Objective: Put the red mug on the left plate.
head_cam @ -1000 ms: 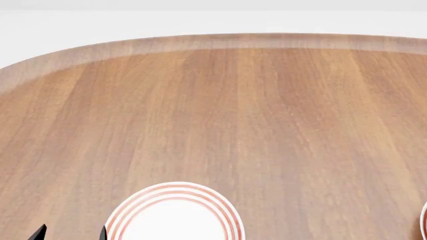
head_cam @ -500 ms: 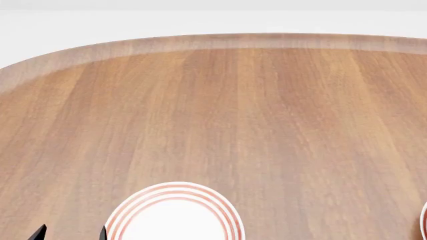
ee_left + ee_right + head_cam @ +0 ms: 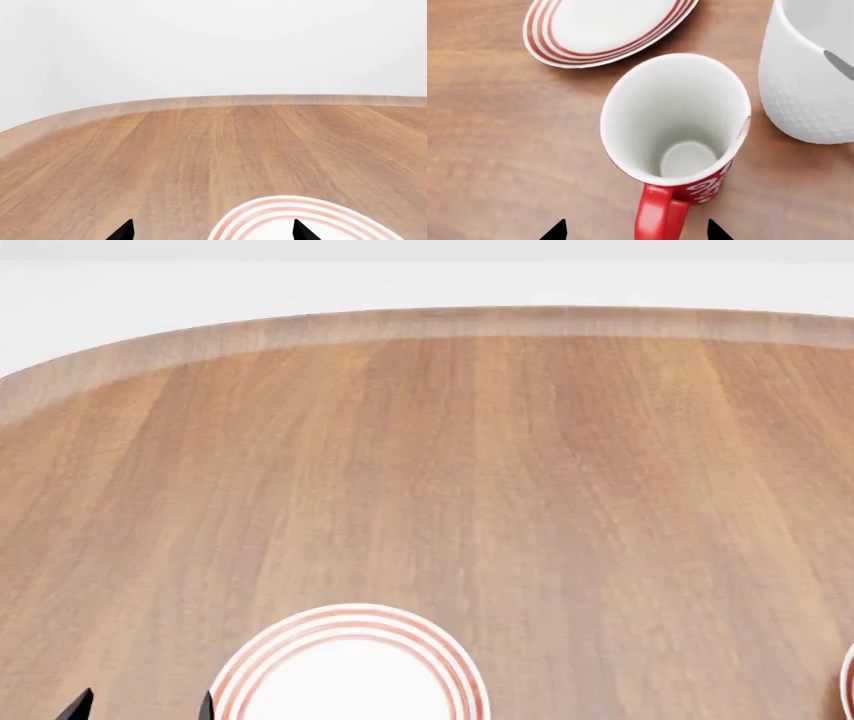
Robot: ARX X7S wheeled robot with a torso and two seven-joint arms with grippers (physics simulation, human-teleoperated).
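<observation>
The right claw (image 3: 635,230) hangs just above the red mug (image 3: 677,130), its two black tips spread apart with nothing between them but the mug's handle (image 3: 657,212), which points back toward the claw. The mug stands upright on the wood, mouth open to the wrist camera. Just past it, off to one side, lies a ringed plate (image 3: 607,27), close to the mug but not touching. On the other side stands a white mug (image 3: 810,75), very near the red one; whether they touch, I cannot tell.

The left claw (image 3: 212,231) is also spread and empty, one tip over bare table (image 3: 200,145), the other over the near rim of a plate (image 3: 300,212). From the head view that plate (image 3: 350,665) sits beside the left tips at the bottom edge, with bare wood beyond it to the far edge. The red mug does not show there at all.

My worry is the crowding. If the right claw closes on the rim or body, a tip could knock the white mug and shove it. Pinching only the handle might let the mug swing or slip. Which plate is the left one also needs care, since the two look alike.
</observation>
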